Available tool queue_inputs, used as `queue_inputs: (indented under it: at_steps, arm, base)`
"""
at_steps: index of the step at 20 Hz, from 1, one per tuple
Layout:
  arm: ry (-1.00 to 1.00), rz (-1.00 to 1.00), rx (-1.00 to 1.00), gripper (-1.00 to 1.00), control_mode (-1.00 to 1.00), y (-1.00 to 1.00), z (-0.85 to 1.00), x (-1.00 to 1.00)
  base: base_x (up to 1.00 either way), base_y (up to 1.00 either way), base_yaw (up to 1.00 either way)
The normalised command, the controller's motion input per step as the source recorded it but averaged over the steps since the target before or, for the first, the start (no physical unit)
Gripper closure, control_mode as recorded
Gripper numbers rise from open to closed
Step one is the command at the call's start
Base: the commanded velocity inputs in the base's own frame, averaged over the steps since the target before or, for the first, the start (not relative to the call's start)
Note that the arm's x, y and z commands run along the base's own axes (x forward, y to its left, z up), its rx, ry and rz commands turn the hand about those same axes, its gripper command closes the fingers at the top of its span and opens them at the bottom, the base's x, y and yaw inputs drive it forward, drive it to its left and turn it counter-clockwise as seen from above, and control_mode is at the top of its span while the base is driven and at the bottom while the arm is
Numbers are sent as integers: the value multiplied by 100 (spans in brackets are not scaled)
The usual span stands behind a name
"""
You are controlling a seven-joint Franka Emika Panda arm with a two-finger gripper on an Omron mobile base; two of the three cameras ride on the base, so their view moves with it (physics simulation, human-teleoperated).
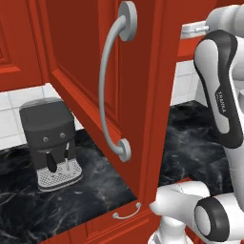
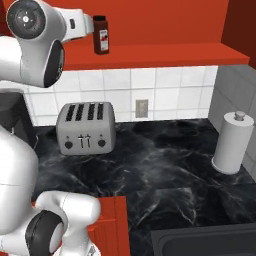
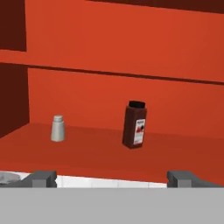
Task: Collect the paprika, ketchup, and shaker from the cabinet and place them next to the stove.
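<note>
We face the open cabinet: paprika stands upright right of the shaker, well apart. Gripper jaws spread wide, empty. Jar looks rigid, light, slick; we'd grip mid-body.

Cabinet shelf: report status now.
Pincer open, empty, short of the cabinet shelf. Paprika and shaker upright, apart. Nothing between pincer and paprika.

Brightness: I saw even, bright light in all three views, but for dim corners inside the cabinet.
Shadows: soft, under the toaster and coffee machine on the worktop.
Glare: I found pale sheen on the cabinet door and its handle.
Sharpness: the jar label looked soft; edges were slightly jagged.
</note>
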Motion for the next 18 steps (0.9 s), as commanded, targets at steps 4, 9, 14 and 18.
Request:
queue_inputs:
  at_steps: [4,9,14,18]
  arm:
    - [3,0,3,-100,-100,-30,6,41]
    - [12,2,0,-100,-100,-18,0,53]
    - [6,21,0,-100,-100,-19,0,61]
    - [1,27,0,-100,-100,-22,0,49]
  base:
    - [0,0,0]
    - [0,0,0]
    - [0,0,0]
    - [0,0,0]
